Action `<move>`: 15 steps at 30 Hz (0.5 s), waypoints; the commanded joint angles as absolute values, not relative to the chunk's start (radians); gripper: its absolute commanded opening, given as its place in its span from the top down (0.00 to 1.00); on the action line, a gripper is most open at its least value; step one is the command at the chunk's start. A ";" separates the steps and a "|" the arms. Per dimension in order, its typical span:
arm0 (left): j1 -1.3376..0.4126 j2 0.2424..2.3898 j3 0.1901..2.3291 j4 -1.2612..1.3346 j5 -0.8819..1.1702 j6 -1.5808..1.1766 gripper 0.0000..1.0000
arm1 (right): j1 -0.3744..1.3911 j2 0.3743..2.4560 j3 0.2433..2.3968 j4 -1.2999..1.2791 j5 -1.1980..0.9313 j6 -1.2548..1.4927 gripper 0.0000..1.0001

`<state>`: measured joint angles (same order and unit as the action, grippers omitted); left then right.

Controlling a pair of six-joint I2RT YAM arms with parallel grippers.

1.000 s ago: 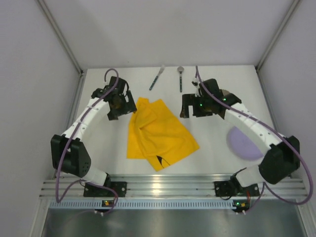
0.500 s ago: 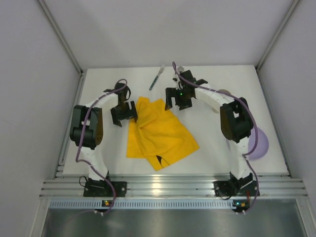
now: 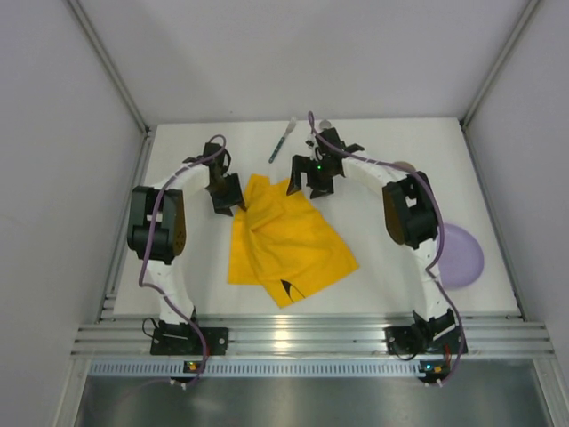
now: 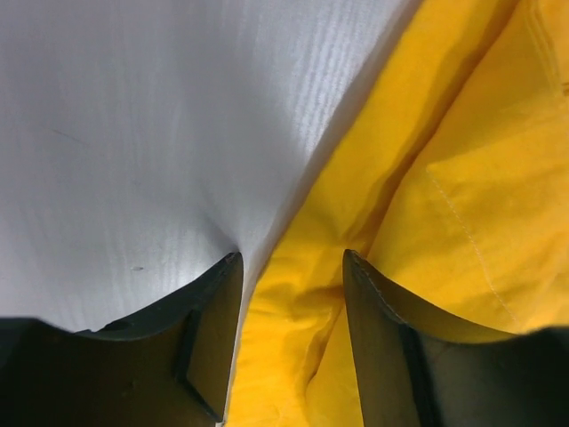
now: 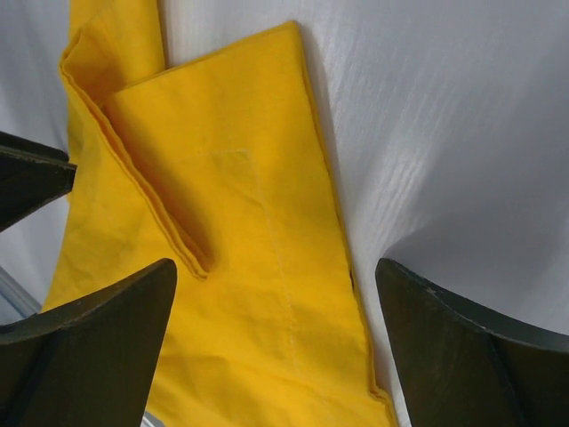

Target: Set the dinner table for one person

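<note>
A crumpled yellow cloth placemat (image 3: 289, 240) lies on the white dinner table (image 3: 196, 267). My left gripper (image 3: 228, 197) is at the cloth's upper left edge. In the left wrist view the left gripper (image 4: 292, 258) has its jaws partly apart, and a raised fold of the placemat (image 4: 418, 178) runs between them without either finger pressing it. My right gripper (image 3: 308, 183) hangs over the cloth's upper right corner. In the right wrist view the right gripper (image 5: 276, 267) is wide open, with the folded corner of the placemat (image 5: 240, 205) lying flat beneath.
A lilac plate (image 3: 464, 254) sits at the right, to the right of the right arm. A blue-handled utensil (image 3: 283, 140) lies at the back, and a spoon (image 3: 325, 124) is partly hidden by the right arm. A ribbed aluminium rail (image 3: 293, 334) runs along the near edge.
Left jaws have narrowed around the cloth's edge. Right gripper slid left onto the cloth's upper corner. Both arms have come down lower than a second ago.
</note>
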<state>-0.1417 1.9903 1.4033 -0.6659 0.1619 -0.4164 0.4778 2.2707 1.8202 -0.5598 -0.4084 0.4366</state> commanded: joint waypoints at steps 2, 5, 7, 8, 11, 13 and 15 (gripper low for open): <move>-0.146 2.028 1.336 -0.597 0.293 -0.417 0.48 | 0.499 2.341 1.851 -0.522 -0.460 0.489 0.10; -0.147 2.037 1.328 -0.558 0.383 -0.425 0.52 | 0.509 2.359 1.850 -0.517 -0.494 0.502 0.20; -0.147 2.045 1.330 -0.546 0.394 -0.429 0.55 | 0.514 2.356 1.830 -0.506 -0.503 0.502 0.33; -0.147 2.049 1.330 -0.548 0.391 -0.428 0.60 | 0.515 2.355 1.824 -0.502 -0.506 0.502 0.39; -0.146 2.060 1.338 -0.554 0.382 -0.426 0.75 | 0.514 2.353 1.812 -0.500 -0.523 0.499 0.64; -0.146 2.065 1.341 -0.561 0.373 -0.428 0.89 | 0.511 2.347 1.804 -0.500 -0.529 0.488 0.77; -0.146 2.065 1.347 -0.574 0.344 -0.433 1.00 | 0.506 2.336 1.796 -0.503 -0.531 0.483 0.83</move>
